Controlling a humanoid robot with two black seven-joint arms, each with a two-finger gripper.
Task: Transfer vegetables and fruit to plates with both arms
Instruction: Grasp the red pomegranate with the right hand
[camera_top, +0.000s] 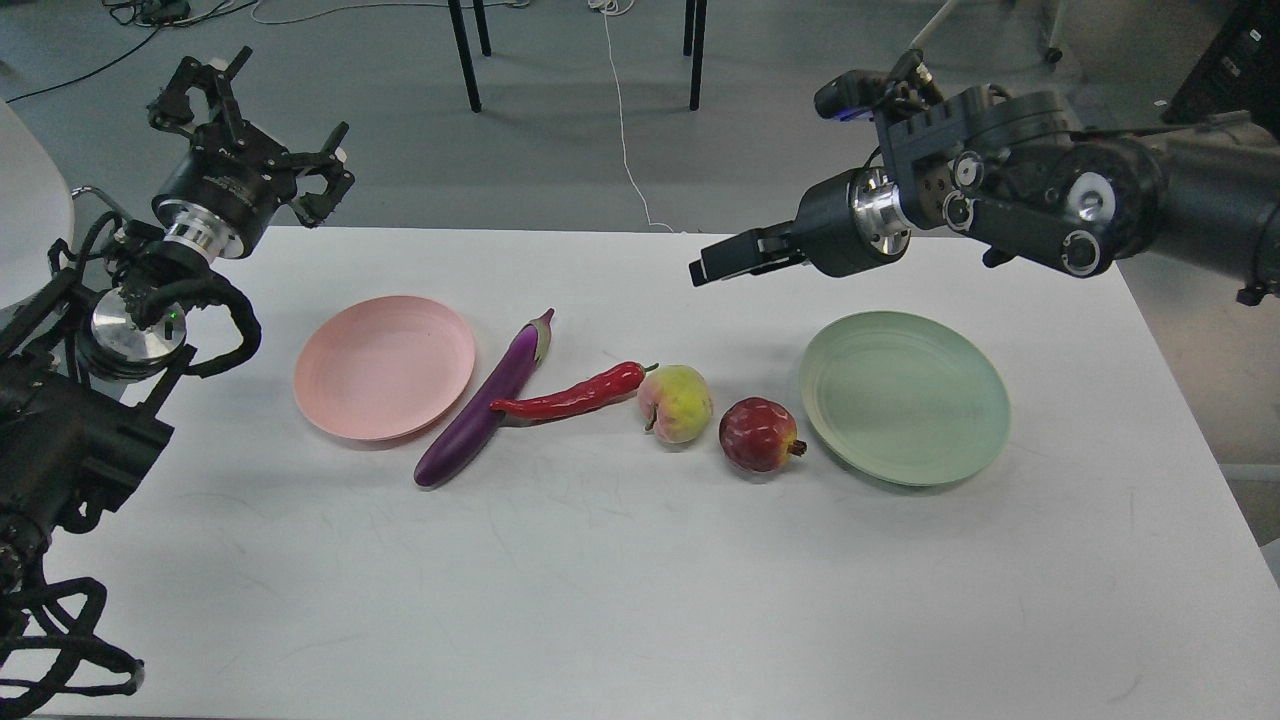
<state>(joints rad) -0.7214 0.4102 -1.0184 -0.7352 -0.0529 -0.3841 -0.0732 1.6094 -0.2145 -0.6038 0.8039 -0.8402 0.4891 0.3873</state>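
A white table (640, 560) is filling most of the head view, with all task items lying in a loose row across its middle.

The pink plate (385, 367) is sitting at about 9 o'clock from the table's centre and is carrying nothing. Just beside its right rim, the purple eggplant (487, 402) is lying on the diagonal, stem cap pointing toward 1 o'clock and blunt end toward 7 o'clock. The red chili pepper (570, 396) is resting across the eggplant's middle, its tip overlapping the purple skin and its stem end pointing toward 2 o'clock. The peach-like fruit (676, 403) is sitting just beside the chili's stem end (contact cannot be confirmed). The pomegranate (760, 434) is lying near the peach, at its 4 o'clock, with the crown tip pointing toward 3 o'clock at the green plate (904, 396). That plate is sitting near the pomegranate and is likewise bare.

The left gripper (250, 130) is hanging at 10 o'clock, above the table's far-left corner, well apart from every item; its claw fingers are standing spread, holding nothing.

The right gripper (735, 257) is hanging at 1 o'clock, over the far part of the table, pointing toward 9 o'clock. It is being seen dark and side-on, so whether its fingers are parted or together cannot be told. Nothing is showing in its grasp.
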